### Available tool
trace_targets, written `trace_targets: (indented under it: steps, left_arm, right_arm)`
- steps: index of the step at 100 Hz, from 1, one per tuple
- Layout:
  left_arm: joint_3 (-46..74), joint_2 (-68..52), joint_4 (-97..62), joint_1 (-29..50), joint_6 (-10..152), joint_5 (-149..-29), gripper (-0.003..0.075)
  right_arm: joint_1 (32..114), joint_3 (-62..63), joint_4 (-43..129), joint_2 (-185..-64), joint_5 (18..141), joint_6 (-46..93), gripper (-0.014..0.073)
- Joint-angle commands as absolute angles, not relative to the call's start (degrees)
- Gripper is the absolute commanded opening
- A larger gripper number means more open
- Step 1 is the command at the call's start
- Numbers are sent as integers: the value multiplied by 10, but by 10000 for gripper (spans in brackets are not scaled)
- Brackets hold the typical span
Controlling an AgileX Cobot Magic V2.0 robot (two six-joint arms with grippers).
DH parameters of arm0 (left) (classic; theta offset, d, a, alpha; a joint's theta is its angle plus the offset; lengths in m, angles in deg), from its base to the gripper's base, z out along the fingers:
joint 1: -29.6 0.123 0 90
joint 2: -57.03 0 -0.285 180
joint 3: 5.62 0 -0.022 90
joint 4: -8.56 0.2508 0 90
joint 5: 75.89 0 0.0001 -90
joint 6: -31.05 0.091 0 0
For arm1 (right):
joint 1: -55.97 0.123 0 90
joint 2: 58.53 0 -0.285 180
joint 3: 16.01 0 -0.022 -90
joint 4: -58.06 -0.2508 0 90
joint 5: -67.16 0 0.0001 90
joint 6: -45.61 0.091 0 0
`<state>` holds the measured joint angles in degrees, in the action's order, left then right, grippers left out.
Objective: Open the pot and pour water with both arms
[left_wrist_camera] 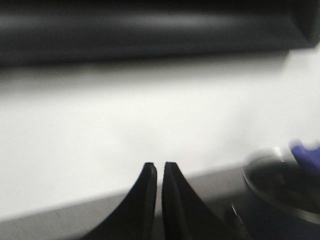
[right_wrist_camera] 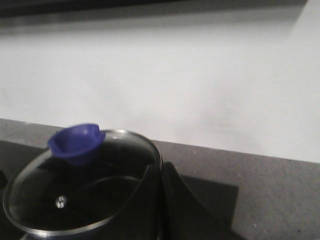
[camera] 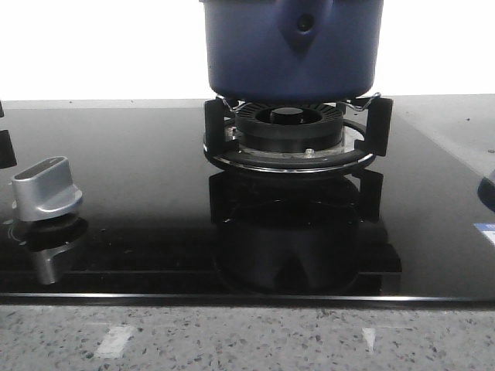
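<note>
We are seeing the pot sitting on the burner grate, lid on. Our left gripper and right gripper are both pressed together, pinching nothing.

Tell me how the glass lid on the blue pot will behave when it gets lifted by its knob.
The lid looks like rigid glass in a metal rim, so probably stiff, fairly heavy and breakable if dropped. Its blue knob is smooth and flared, which may help grip but could slip. Held only at the centre, it will likely tilt or swing.
</note>
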<state>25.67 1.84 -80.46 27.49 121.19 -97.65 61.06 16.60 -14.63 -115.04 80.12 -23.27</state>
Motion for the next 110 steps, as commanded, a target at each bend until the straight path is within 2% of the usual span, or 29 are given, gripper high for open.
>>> trace_targets:
  steps: [1, 13, 43, 110]
  left_arm:
    - [301, 51, -874, 251, 1263, -968, -20]
    - [371, 107, -986, 252, 1362, -970, -20]
    - [471, 191, -987, 252, 1373, -973, -20]
    - [485, 196, -987, 252, 1370, -976, -20]
  right_arm:
    - [613, 207, -151, -1092, 768, -251, -46]
    - [613, 295, -151, -993, 744, -251, -46]
    - [613, 451, -156, -842, 693, -251, -46]
    - [613, 490, -165, -833, 694, -251, -46]
